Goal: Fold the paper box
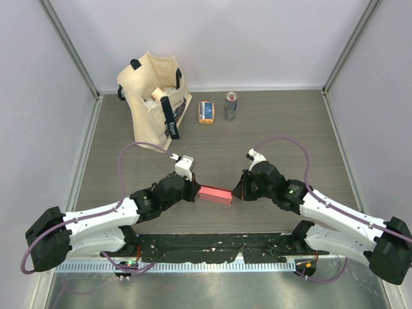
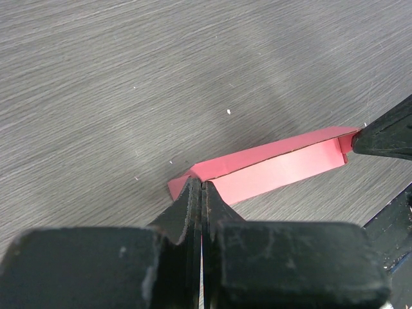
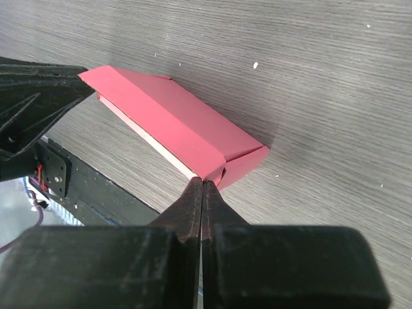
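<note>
Your grey wood-grain surface carries a beige tote bag at the back left. The pinkish-red paper box lies near the front middle. Your left claw is pressed together at the box's left end and your right claw at its right end. You cannot tell whether card is pinched. A can and an orange-and-blue packet sit beside the bag.

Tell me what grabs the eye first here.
A pinkish-red paper box sits between the arms, with the left gripper and the right gripper shut on its opposite ends. At the far left stands a beige tote bag, an orange packet and a can beside it.
</note>
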{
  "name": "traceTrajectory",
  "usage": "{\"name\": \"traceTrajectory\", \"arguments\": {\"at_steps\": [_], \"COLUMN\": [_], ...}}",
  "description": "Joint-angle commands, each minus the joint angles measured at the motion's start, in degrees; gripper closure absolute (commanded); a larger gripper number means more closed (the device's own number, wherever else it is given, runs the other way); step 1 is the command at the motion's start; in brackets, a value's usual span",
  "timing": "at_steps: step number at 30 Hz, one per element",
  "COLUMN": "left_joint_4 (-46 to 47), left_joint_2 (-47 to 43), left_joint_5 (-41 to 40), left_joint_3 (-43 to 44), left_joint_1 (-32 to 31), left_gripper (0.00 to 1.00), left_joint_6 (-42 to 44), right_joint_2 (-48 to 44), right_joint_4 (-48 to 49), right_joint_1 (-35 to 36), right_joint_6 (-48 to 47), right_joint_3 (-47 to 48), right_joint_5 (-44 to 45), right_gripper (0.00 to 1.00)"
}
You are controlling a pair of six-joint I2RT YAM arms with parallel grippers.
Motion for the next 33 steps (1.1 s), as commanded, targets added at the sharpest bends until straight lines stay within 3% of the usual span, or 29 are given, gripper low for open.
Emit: {"name": "traceTrajectory", "arguments": {"at_steps": [1, 8, 9, 10, 17, 23, 33], "left_joint_4": [-0.3, -0.3, -0.4, -0.4, -0.3, -0.3, -0.3], "left_joint_2": [-0.4, -0.1, -0.1, 0.0, 0.2, 0.4, 0.0], "left_joint_5": [1.0, 1.0, 1.0, 1.0, 1.1, 1.1, 1.2], "left_joint_3": [-0.8, -0.6, -0.5, -0.5, -0.3, -0.3, -0.3], "left_joint_1": [-0.5, -0.5, -0.5, -0.5, -0.5, -0.5, -0.5], "left_gripper": [1.0, 1.0, 1.0, 1.0, 1.0, 1.0, 1.0], "left_joint_6": [0.3, 0.3, 0.3, 0.3, 0.2, 0.2, 0.3], "right_joint_2": [1.9, 1.2, 0.4, 0.0, -1.0, 0.8, 3.3], "right_joint_4": [-4.3, -4.8, -4.8, -4.9, -2.1, 0.8, 3.0], "right_joint_1": [0.0, 0.0, 0.0, 0.0, 0.3, 0.7, 0.9], "right_joint_6": [-6.3, -4.7, -4.2, -3.7, -1.2, -0.2, 1.7], "right_joint_3": [0.9, 2.4, 2.7, 3.3, 3.3, 3.1, 2.3], "right_joint_5": [0.4, 1.7, 1.9, 2.0, -0.6, -2.3, -1.9], "right_gripper": [0.98, 0.96, 0.9, 0.77, 0.63, 0.63, 0.72]}}
